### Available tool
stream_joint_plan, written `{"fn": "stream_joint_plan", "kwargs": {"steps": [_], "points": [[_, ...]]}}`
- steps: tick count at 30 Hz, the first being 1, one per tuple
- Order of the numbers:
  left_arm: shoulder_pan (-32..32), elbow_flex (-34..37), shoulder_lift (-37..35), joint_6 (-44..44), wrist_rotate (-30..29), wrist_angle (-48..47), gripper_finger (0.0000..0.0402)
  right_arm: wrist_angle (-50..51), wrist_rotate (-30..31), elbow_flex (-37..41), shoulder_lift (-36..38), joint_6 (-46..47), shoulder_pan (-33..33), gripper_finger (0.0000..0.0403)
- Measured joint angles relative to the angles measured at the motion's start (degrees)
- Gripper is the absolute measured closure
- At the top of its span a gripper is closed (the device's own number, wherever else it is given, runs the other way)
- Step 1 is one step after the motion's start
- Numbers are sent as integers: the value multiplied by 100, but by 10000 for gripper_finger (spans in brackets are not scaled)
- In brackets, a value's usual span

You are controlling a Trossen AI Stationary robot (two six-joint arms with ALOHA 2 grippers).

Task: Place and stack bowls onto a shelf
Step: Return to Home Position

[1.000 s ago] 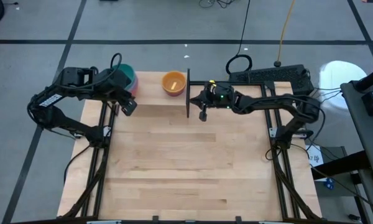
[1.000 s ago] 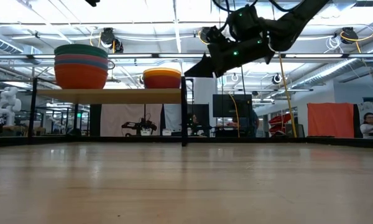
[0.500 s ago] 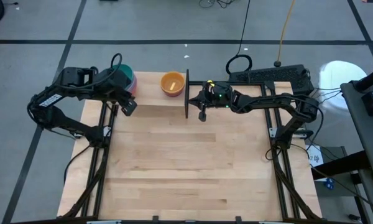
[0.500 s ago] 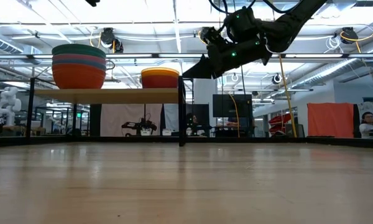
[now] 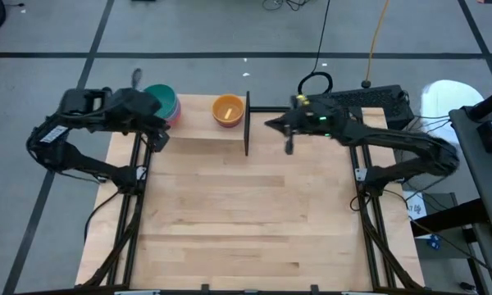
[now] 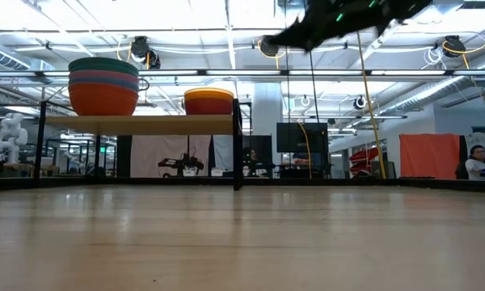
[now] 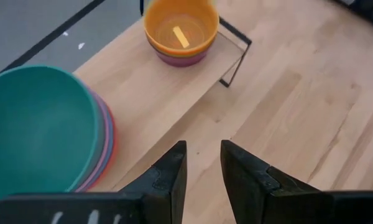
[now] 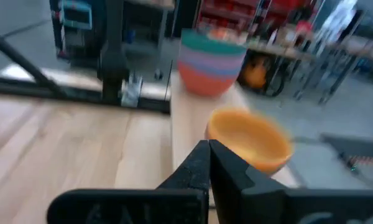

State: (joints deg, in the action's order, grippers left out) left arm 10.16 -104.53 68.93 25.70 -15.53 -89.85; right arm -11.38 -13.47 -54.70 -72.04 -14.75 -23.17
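A: Where do the bowls stand?
B: Every one I can see is on the shelf [image 5: 198, 124], in two stacks. The stack topped by the teal bowl [image 5: 159, 100] sits at the shelf's end far from its black upright [image 5: 247, 123]. The stack topped by the yellow bowl [image 5: 228, 108] sits at the end just beside that upright.
A: What lies under the top ones?
B: In the low view, pink shows right under the teal and an orange-red bowl is lowest. Pink shows under the yellow. I cannot count either stack for certain.
A: And the left gripper?
B: The left gripper [image 5: 159, 138] hangs over the bench [image 5: 246, 213] just off the shelf's teal end, touching nothing. Its fingers [image 7: 168, 180] stand a narrow gap apart, with only bare wood showing between them.
A: The right one?
B: The right gripper [image 5: 272, 124] is on the side of the upright away from the bowls, near it but apart. In the low view it hangs higher than both stacks. Its fingers are pressed together, holding nothing
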Motion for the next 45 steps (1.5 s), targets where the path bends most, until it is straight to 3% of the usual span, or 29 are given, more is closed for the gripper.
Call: {"fn": "stream_joint_plan", "kwargs": {"steps": [7, 15, 18, 23, 35, 45], "points": [[-126, 0, -766, 164, -110, -4, 304, 993, 483, 0, 1611, -101, -88, 403], [-136, 0, -1556, -154, -116, -10, 386, 2082, 784, 0, 2997, -95, -88, 403], [-136, -1, -1862, -358, -114, -16, 394, 2415, 784, 0, 3408, -44, -88, 403], [-136, -2, -2304, -651, -111, -21, 394, 2586, 861, 2, 3987, 199, -86, 403], [-77, 2, -3362, -958, -114, -17, 396, 3843, 2104, 4, 5000, 211, -86, 403], [234, 172, -3989, -1763, -106, -11, 394, 4923, 2121, 7, 5523, 387, -86, 403]]}}
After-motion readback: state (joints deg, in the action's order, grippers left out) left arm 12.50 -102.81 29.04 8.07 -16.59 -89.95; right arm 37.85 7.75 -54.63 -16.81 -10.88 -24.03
